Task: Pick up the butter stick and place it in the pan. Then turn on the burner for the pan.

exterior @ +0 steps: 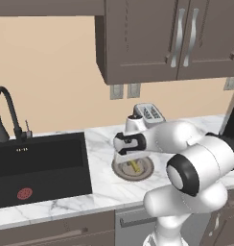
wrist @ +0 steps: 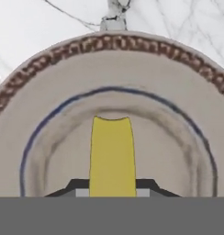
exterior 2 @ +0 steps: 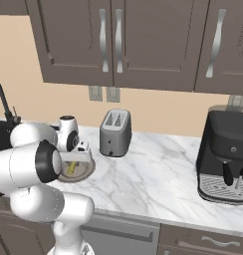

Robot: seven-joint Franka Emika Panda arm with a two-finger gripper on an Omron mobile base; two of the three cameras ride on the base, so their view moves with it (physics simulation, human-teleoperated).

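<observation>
I have the pincer [wrist: 112, 188] closed on the butter stick [wrist: 112, 156], which lies on the tan plate [wrist: 178, 92] on the worktop [exterior 2: 158, 169]. By my reckoning only the grasp is done. Lifting, the pan and the burner remain.

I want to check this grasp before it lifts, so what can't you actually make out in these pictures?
- Butter stick: in the hand view its near end is cut off at the bottom, where the hand closes on it.
- Plate: in the left base view the arm covers its far part, leaving a sliver of butter.
- Plate in the right base view: the arm's elbow hides its left part.
</observation>
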